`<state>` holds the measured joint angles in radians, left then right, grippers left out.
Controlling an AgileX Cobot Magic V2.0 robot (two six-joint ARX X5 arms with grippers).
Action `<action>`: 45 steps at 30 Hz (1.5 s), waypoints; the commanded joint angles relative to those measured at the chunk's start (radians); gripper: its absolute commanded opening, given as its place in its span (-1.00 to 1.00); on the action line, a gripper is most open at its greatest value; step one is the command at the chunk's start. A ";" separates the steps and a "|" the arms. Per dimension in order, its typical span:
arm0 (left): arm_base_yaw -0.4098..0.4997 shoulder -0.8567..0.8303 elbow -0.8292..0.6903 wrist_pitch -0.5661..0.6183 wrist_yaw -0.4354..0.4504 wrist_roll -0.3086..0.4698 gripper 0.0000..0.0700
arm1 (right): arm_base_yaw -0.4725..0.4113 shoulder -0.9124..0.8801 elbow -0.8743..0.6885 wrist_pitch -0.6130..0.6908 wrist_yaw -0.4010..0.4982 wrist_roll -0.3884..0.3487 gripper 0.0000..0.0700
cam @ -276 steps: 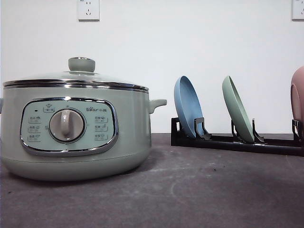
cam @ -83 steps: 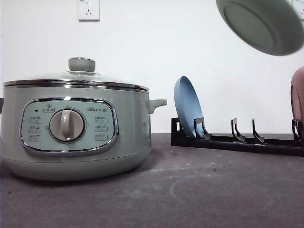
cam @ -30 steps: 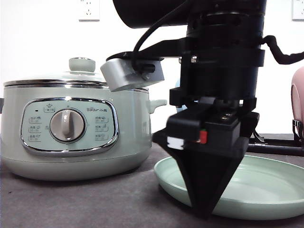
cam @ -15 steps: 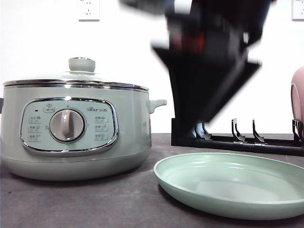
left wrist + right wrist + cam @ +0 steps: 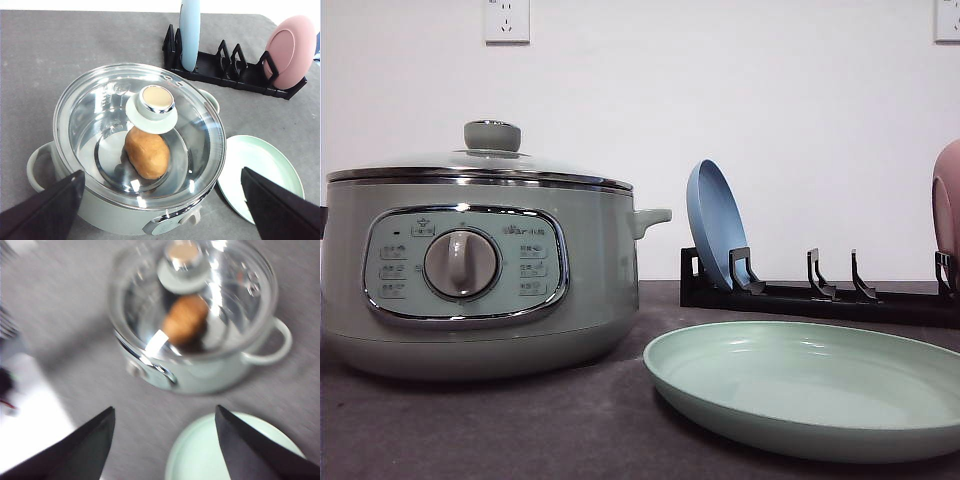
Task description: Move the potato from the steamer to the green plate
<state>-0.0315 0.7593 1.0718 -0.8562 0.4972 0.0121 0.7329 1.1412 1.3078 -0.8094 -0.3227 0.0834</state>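
The egg-shaped orange-brown potato [image 5: 147, 152] lay on the bottom of the large round pale-green electric steamer [image 5: 470, 270], under the knobbed glass lid [image 5: 156, 102], which sat closed on the chrome rim; the wide shallow mint-green plate [image 5: 810, 385] rested flat on the dark grey bench [image 5: 570, 420], just beside the steamer on the side of the robot's right arm, the two close but apart.

The left gripper [image 5: 160, 210] hung above the steamer with its two dark fingers spread wide and nothing between them; in its wrist view the lid knob and the potato fell between those fingers, so this arm looked the nearer one to the pot; the right gripper [image 5: 162, 450] was likewise spread and empty, higher up and over the bench between steamer and plate, its picture blurred.

The potato's long axis ran slantwise across the pot floor, tilted against the line joining the left fingers; since the lid sat between gripper and potato, I judged that the lid had to come off by its knob before any grasp, and that the fingers would then do best closing across the potato's short width.

Behind the plate stood a black slotted rack [image 5: 820, 295] holding an upright blue plate [image 5: 715, 235] and, at its far end, a pink plate [image 5: 291, 50]; the middle slots were empty.
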 commanded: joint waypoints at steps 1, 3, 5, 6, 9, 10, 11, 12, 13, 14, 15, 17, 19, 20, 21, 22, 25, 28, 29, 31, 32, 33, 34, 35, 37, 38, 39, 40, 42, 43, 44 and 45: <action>-0.003 0.007 0.021 0.011 0.005 -0.004 0.82 | -0.041 0.013 0.026 0.007 -0.129 0.009 0.14; -0.003 0.007 0.021 0.009 0.005 -0.005 0.82 | -0.085 0.013 0.029 0.006 -0.233 0.010 0.14; -0.003 0.007 0.021 0.009 0.005 -0.005 0.82 | -0.115 0.013 0.029 -0.002 -0.281 0.009 0.14; -0.003 0.007 0.021 0.008 0.005 -0.005 0.82 | -0.126 0.013 0.028 -0.007 -0.283 0.009 0.14; -0.003 0.010 0.021 0.009 0.005 -0.005 0.82 | -0.143 0.013 0.028 -0.011 -0.280 0.006 0.14; -0.003 0.011 0.021 0.008 0.005 -0.005 0.82 | -0.144 0.013 0.028 -0.010 -0.280 0.004 0.14; -0.003 0.013 0.021 0.008 0.005 -0.005 0.82 | -0.145 0.013 0.028 -0.010 -0.280 0.003 0.14; -0.003 0.015 0.021 0.008 0.005 -0.005 0.82 | -0.145 0.013 0.028 -0.010 -0.280 0.002 0.14; -0.003 0.018 0.021 0.010 0.005 -0.005 0.82 | -0.145 0.013 0.028 -0.011 -0.280 0.002 0.14; -0.004 0.021 0.021 0.011 0.005 -0.006 0.82 | -0.145 0.013 0.028 -0.011 -0.279 0.002 0.14; -0.005 0.026 0.023 0.011 0.005 -0.006 0.82 | -0.144 0.013 0.028 -0.011 -0.279 0.002 0.14; -0.018 0.048 0.041 0.003 -0.001 -0.018 0.82 | -0.145 0.013 0.028 -0.011 -0.279 0.000 0.14; -0.035 0.085 0.079 -0.016 -0.015 -0.024 0.82 | -0.145 0.013 0.028 -0.011 -0.279 -0.004 0.14; -0.045 0.107 0.106 -0.030 -0.027 -0.024 0.82 | -0.145 0.013 0.028 -0.012 -0.279 -0.006 0.14; -0.056 0.132 0.136 -0.046 -0.041 -0.023 0.82 | -0.145 0.013 0.028 -0.014 -0.279 -0.006 0.14; -0.071 0.164 0.175 -0.064 -0.063 -0.023 0.82 | -0.145 0.013 0.028 -0.017 -0.279 -0.009 0.14; -0.116 0.263 0.293 -0.115 -0.115 -0.021 0.82 | -0.145 0.013 0.028 -0.030 -0.279 -0.017 0.14; -0.162 0.370 0.409 -0.177 -0.154 -0.020 0.82 | -0.145 0.013 0.028 -0.042 -0.279 -0.023 0.14; -0.178 0.407 0.445 -0.198 -0.173 -0.017 0.82 | -0.145 0.013 0.028 -0.046 -0.279 -0.027 0.14; -0.213 0.479 0.509 -0.234 -0.215 -0.005 0.82 | -0.145 0.013 0.028 -0.052 -0.276 -0.035 0.14; -0.231 0.513 0.537 -0.249 -0.234 -0.001 0.82 | -0.145 0.013 0.028 -0.055 -0.273 -0.038 0.14; -0.247 0.546 0.563 -0.262 -0.252 -0.001 0.82 | -0.145 0.013 0.028 -0.059 -0.268 -0.040 0.14; -0.264 0.580 0.586 -0.274 -0.268 0.000 0.82 | -0.145 0.013 0.028 -0.060 -0.258 -0.042 0.14; -0.278 0.612 0.606 -0.283 -0.282 0.000 0.82 | -0.144 0.013 0.028 -0.062 -0.251 -0.043 0.14; -0.303 0.671 0.637 -0.291 -0.309 0.002 0.81 | -0.144 0.013 0.028 -0.066 -0.245 -0.046 0.14; -0.315 0.698 0.648 -0.292 -0.323 0.004 0.81 | -0.145 0.013 0.028 -0.067 -0.245 -0.047 0.14; -0.326 0.724 0.657 -0.292 -0.337 0.006 0.81 | -0.145 0.013 0.028 -0.067 -0.245 -0.047 0.14; -0.337 0.750 0.666 -0.295 -0.351 0.006 0.81 | -0.145 0.013 0.028 -0.068 -0.245 -0.047 0.14; -0.356 0.799 0.684 -0.303 -0.376 0.007 0.81 | -0.145 0.013 0.028 -0.069 -0.245 -0.047 0.14; -0.364 0.821 0.690 -0.305 -0.390 0.007 0.81 | -0.145 0.013 0.028 -0.070 -0.245 -0.047 0.14; -0.371 0.842 0.695 -0.306 -0.401 0.007 0.81 | -0.145 0.013 0.028 -0.072 -0.245 -0.047 0.14; -0.377 0.861 0.699 -0.305 -0.410 0.008 0.81 | -0.145 0.014 0.028 -0.075 -0.245 -0.048 0.14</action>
<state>-0.4013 1.5977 1.7374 -1.1629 0.0974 0.0097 0.5816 1.1416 1.3197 -0.8855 -0.5691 0.0488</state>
